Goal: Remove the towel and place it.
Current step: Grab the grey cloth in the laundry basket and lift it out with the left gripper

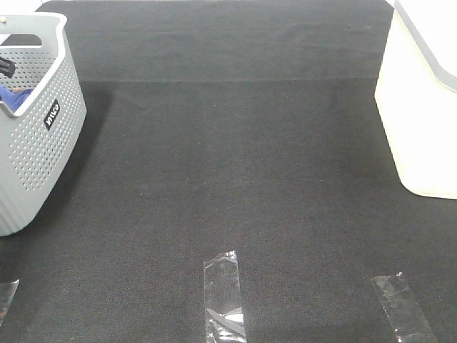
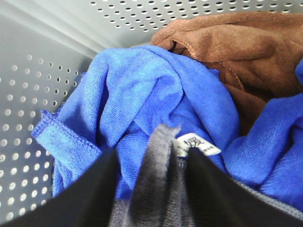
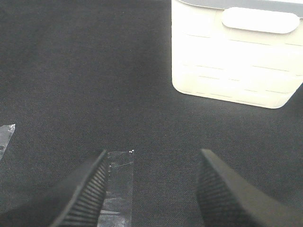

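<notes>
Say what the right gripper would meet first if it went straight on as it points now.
Probably the black mat beside the clear tape strip, as the right gripper tilts downward. The white bin lies farther off; depth is unclear.

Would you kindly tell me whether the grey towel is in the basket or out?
Inside: a fold of the towel stands between the fingers of the left end effector, perforated basket walls around it.

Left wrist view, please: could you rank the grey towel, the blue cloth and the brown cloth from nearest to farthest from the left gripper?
Measured from the left gripper:
1. The grey towel: its fold stands between the fingers.
2. The blue cloth: bunched just past that fold.
3. The brown cloth: farthest, behind the blue one, near the basket's perforated wall.
</notes>
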Robot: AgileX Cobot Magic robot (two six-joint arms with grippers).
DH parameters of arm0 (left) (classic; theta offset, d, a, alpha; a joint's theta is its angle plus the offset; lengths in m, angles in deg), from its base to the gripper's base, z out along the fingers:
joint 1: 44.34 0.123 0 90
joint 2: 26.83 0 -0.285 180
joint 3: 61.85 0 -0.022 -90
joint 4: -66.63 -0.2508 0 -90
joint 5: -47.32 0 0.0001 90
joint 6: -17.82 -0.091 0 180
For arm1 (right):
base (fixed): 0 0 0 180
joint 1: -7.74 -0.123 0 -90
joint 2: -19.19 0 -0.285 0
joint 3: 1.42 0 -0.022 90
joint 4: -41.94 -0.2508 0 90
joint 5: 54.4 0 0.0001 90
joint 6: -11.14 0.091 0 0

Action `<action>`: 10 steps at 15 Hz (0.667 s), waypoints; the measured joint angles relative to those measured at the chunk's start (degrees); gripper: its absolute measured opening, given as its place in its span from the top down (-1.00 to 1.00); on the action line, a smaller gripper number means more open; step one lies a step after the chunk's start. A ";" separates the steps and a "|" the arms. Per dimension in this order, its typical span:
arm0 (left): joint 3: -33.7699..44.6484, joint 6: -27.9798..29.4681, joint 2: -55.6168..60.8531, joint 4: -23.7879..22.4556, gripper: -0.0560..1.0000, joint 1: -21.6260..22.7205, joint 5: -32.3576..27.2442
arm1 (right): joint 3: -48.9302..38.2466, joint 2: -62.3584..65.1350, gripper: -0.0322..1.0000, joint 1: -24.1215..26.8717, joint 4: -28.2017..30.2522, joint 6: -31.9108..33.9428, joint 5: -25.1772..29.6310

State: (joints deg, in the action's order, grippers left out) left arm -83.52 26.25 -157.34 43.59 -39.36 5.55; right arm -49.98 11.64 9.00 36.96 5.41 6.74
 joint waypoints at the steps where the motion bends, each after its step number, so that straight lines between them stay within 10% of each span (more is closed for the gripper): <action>1: 0.00 0.00 0.00 0.00 0.27 0.00 0.00 | 0.00 0.00 -0.10 0.00 0.00 0.00 0.00; 5: 0.00 -2.12 0.00 0.00 0.89 0.00 0.00 | 0.00 0.00 -0.10 0.00 0.00 0.00 0.00; 10: 0.00 -3.72 1.55 0.00 0.89 0.00 0.00 | 0.00 0.00 -0.10 0.00 0.00 0.00 0.00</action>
State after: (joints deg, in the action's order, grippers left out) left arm -83.52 22.52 -155.79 43.59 -39.36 5.55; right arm -49.98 11.64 9.00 36.96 5.41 6.74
